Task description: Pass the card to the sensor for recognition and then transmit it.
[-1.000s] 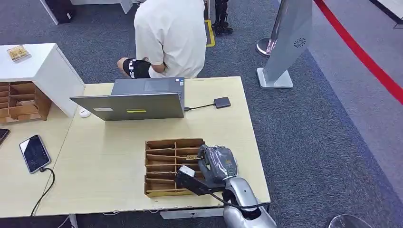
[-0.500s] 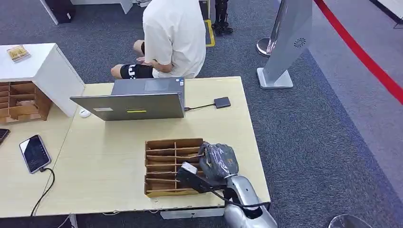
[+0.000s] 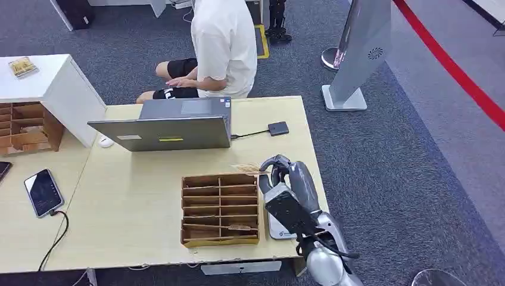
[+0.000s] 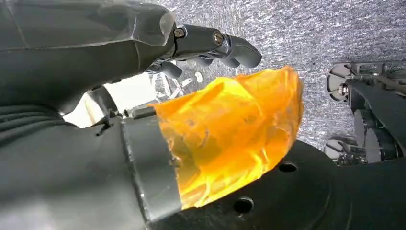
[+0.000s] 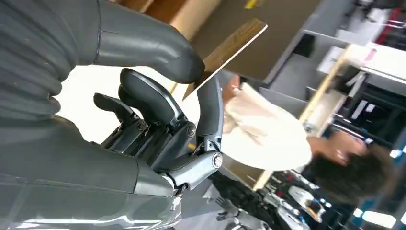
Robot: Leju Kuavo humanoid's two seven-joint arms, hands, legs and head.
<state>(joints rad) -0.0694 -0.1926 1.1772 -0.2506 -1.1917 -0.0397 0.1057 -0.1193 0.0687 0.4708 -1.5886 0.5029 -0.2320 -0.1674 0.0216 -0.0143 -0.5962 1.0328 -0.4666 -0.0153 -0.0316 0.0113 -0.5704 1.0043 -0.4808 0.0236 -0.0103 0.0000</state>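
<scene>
1 raised right hand (image 3: 284, 179) pinching card (image 5: 227, 51)

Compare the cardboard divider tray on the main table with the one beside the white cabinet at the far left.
The cardboard divider tray lies flat on the main table, its slots facing up; the other tray also lies flat beside the white cabinet, its slots facing up. The first shows whole, the second is cut off by the picture's edge. Both are brown cardboard split into compartments.
</scene>
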